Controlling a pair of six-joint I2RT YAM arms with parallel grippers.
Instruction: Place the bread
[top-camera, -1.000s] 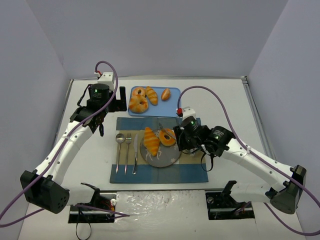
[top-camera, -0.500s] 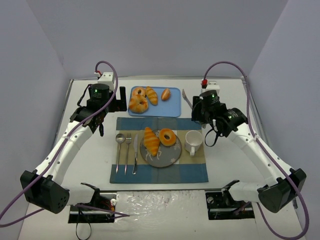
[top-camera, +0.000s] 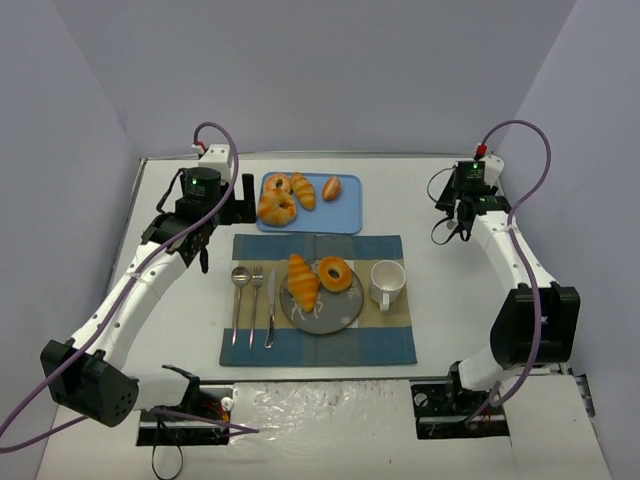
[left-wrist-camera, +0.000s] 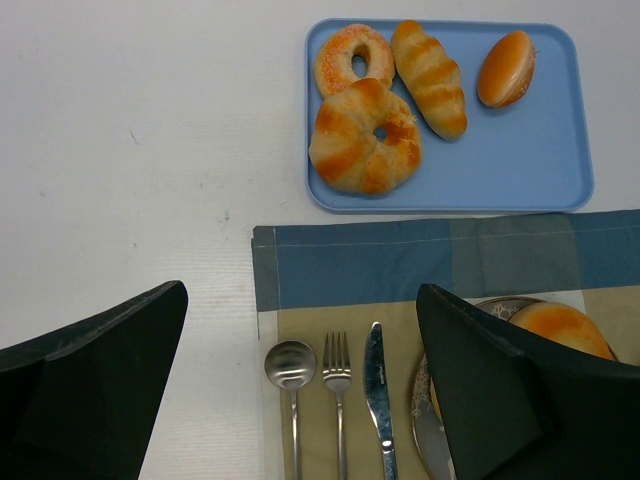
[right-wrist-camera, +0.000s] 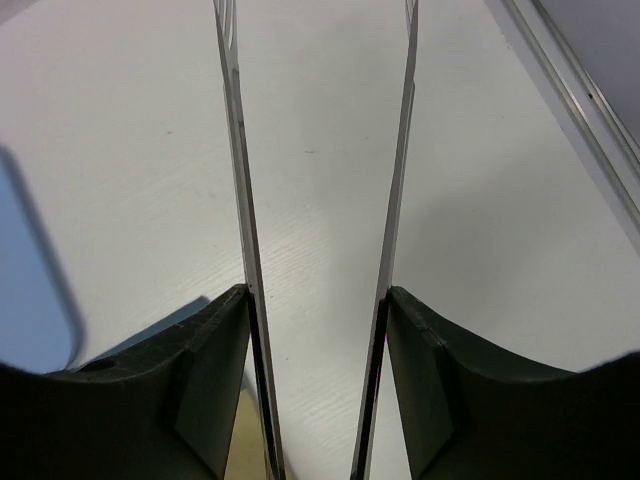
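A croissant (top-camera: 303, 281) and a glazed donut (top-camera: 335, 273) lie on the grey plate (top-camera: 325, 318) on the placemat. The blue tray (top-camera: 345, 215) at the back holds several more breads: a sugared donut (left-wrist-camera: 354, 58), a ring-shaped croissant (left-wrist-camera: 365, 137), a long roll (left-wrist-camera: 430, 63) and a bun (left-wrist-camera: 506, 68). My left gripper (top-camera: 225, 205) is open and empty, hovering over the placemat's left end (left-wrist-camera: 300, 400). My right gripper (top-camera: 462, 205) is at the far right over bare table, shut on metal tongs (right-wrist-camera: 232, 150), whose two blades stand apart with nothing between them (right-wrist-camera: 318, 300).
A white mug (top-camera: 387, 282) stands right of the plate. A spoon (left-wrist-camera: 291, 365), fork (left-wrist-camera: 337, 378) and knife (left-wrist-camera: 377, 375) lie in a row left of the plate on the blue and tan placemat (top-camera: 380, 345). The table's raised right edge (right-wrist-camera: 575, 100) runs close to the right gripper.
My right arm has drawn back from the plate to the far right of the table with the tongs, leaving the donut on the plate. The left arm has not moved.
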